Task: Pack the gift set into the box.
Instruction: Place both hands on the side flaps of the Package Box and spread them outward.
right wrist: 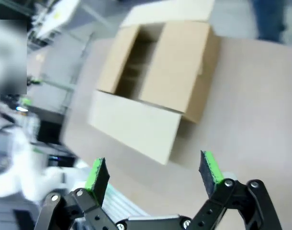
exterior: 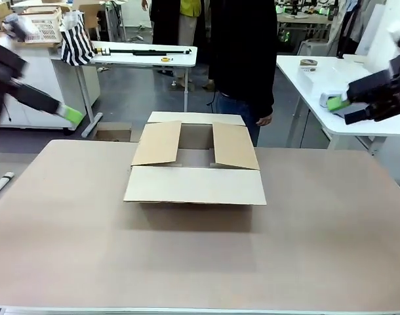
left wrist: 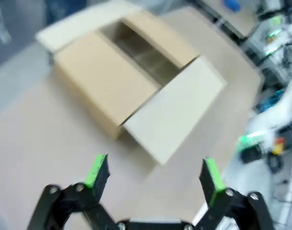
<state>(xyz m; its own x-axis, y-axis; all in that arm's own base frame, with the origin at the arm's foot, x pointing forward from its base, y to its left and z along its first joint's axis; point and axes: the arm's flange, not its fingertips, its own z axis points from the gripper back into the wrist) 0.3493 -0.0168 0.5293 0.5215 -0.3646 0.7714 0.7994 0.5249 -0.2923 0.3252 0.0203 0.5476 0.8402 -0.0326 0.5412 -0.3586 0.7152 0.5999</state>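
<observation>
My left tool stands wide open, its green pads well apart, with nothing between them and nothing touched. It hangs raised at the left side, well apart from the box. My right tool is likewise spread wide and empty, raised at the right side, also well apart from the box. The box sits on the worktop, at its middle and nearer the far edge. Its two side flaps lean inward over the opening, and the brown inside shows through the gap between them. The near flap lies spread towards me, the far flap away. A person in dark clothing stands just behind the box, one hand hanging low.
</observation>
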